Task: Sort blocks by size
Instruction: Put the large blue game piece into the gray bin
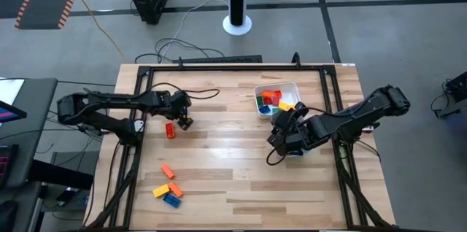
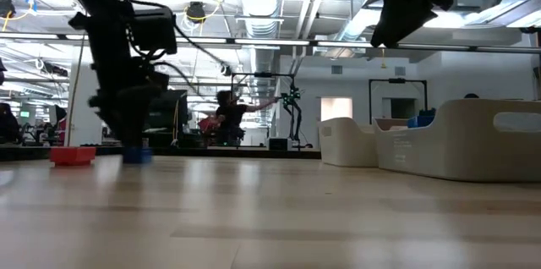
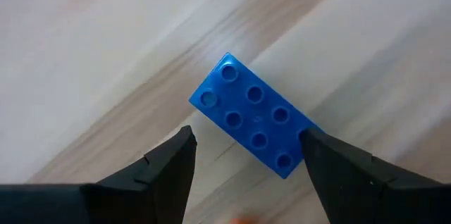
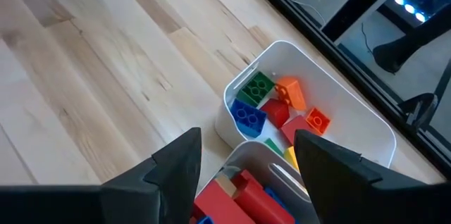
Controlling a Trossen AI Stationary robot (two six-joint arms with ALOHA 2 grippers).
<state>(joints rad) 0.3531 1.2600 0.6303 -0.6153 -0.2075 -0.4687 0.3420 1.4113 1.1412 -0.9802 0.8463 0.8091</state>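
1. on the tabletop [image 1: 233, 166], toward its left side, the left hand [image 3: 246, 155] hangs over a blue block [image 3: 252, 113] with its two fingers spread; the block lies flat between the fingertips, one end close against one finger, the other finger apart from it.
2. the blue block is a bar with two rows of four studs, lying at a slant to the boards of the wood.
3. just beside the left hand in the high view lies a red block [image 1: 170, 130], flat on the wood; in the low view a red block [image 2: 73, 156] and a blue one [image 2: 137, 156] sit low under the dark arm.
4. near the front left of the tabletop lies a small group well apart from the hand: an orange block [image 1: 168, 171], then a yellow block [image 1: 160, 190], another orange one [image 1: 175, 189] and a blue one [image 1: 171, 200] close together.
5. the right hand [image 4: 246, 155] is poised above the tubs on the right side, fingers spread and holding nothing.
6. the white tub [image 4: 366, 127] holds short blocks in a heap: green [image 4: 255, 89], blue [image 4: 246, 117], orange [image 4: 290, 91], red and yellow.
7. a second tub [image 4: 248, 151], touching the first and nearer the right hand, holds longer red blocks [image 4: 236, 194] with a bit of blue and tan among them.
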